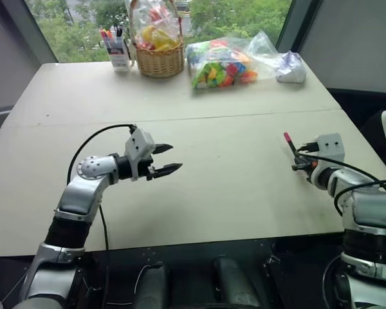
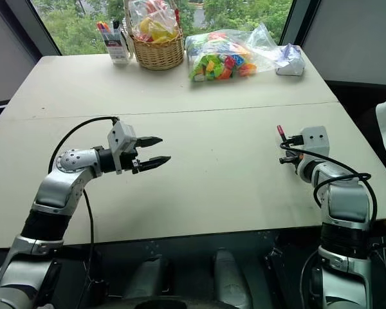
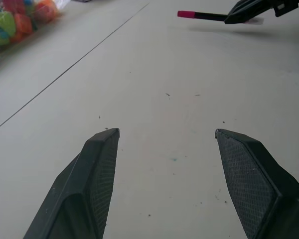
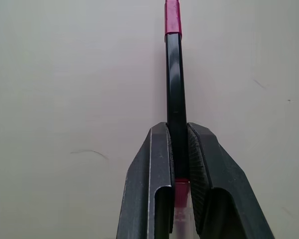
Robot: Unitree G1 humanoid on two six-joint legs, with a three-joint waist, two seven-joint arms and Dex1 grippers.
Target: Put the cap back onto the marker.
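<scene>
Right claw clamps marker; left claw gapes.

Two head-mounted eye views look forward and down across the pale worktop, taking in both arms and the far edge by the window; the pair share almost the whole scene. The left wrist camera sits low and close over the worktop, sighting between the left gripper fingers toward the right gripper with the marker. The right wrist camera looks closely along its gripper, down onto bare worktop.
</scene>
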